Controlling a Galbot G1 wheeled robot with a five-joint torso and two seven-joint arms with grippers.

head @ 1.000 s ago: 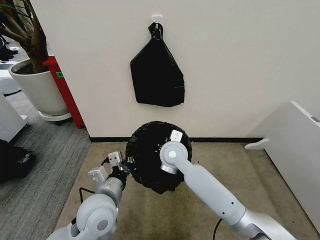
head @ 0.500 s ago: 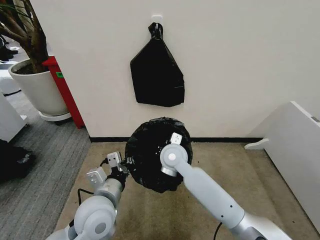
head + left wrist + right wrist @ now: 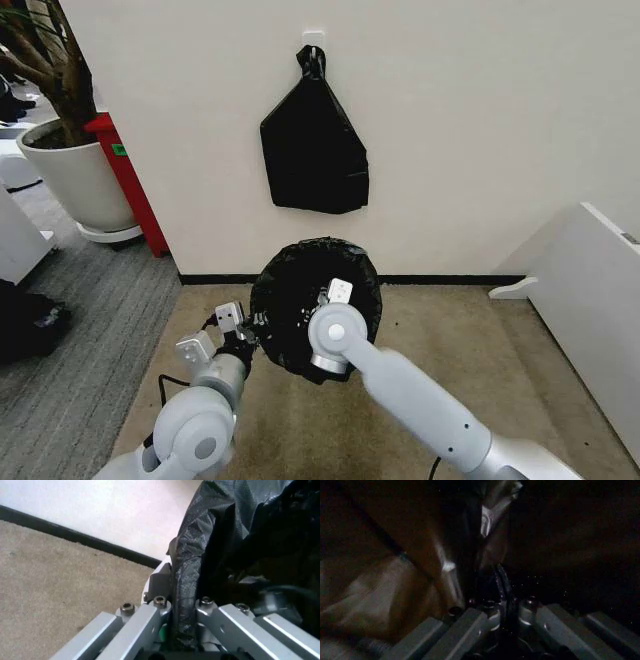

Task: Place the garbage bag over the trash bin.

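I see the garbage bag (image 3: 300, 300) draped over the trash bin (image 3: 161, 572), which stands on tan carpet (image 3: 440, 330) by the white wall (image 3: 480, 130). Left gripper (image 3: 182, 630) is at the bag's left edge, jaws nearly closed w/ a fold of black film pinched between them. Right gripper (image 3: 502, 611) is down inside the bag, jaws close together on film. Above them a knotted black bag bundle (image 3: 314, 150) hangs on the wall. Off to my left: plant pot (image 3: 75, 180), red stand (image 3: 125, 170), grey floor (image 3: 70, 370). White panel (image 3: 590, 290) to my right.
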